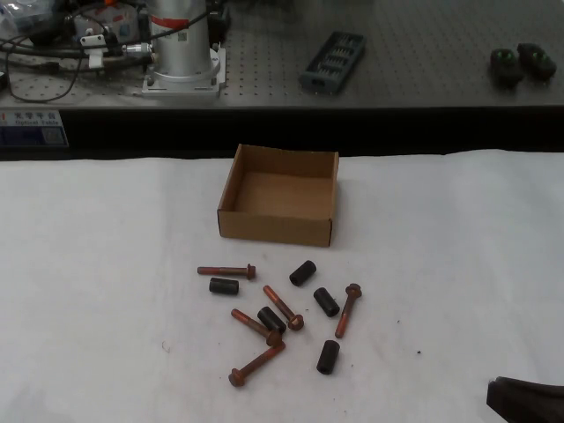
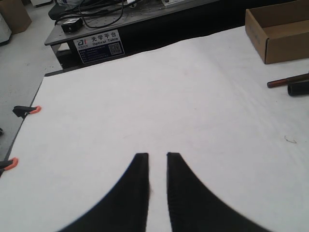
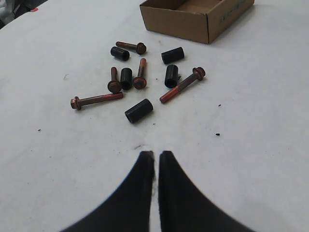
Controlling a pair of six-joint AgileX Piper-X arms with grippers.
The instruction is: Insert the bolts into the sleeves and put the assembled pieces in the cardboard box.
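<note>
An open cardboard box (image 1: 278, 227) stands at the back edge of the white cloth, with nothing in it. In front of it lie several copper bolts (image 1: 227, 270) and several black sleeves (image 1: 329, 356), loose and mixed in a small pile. In the right wrist view the nearest sleeve (image 3: 139, 110) and a long bolt (image 3: 96, 100) lie just ahead of my right gripper (image 3: 156, 153), which is shut and holds nothing. My left gripper (image 2: 158, 155) hangs over bare cloth, its fingers nearly together with nothing between them. One bolt (image 2: 288, 80), a sleeve (image 2: 298, 88) and the box (image 2: 277, 41) lie far off to its side.
A dark part of an arm (image 1: 527, 401) shows at the front right corner. Behind the cloth runs a perforated bench with a metal column (image 1: 181, 44), a grey rack (image 1: 333, 60) and cables. Orange clamps (image 2: 26, 111) hold the cloth's left edge.
</note>
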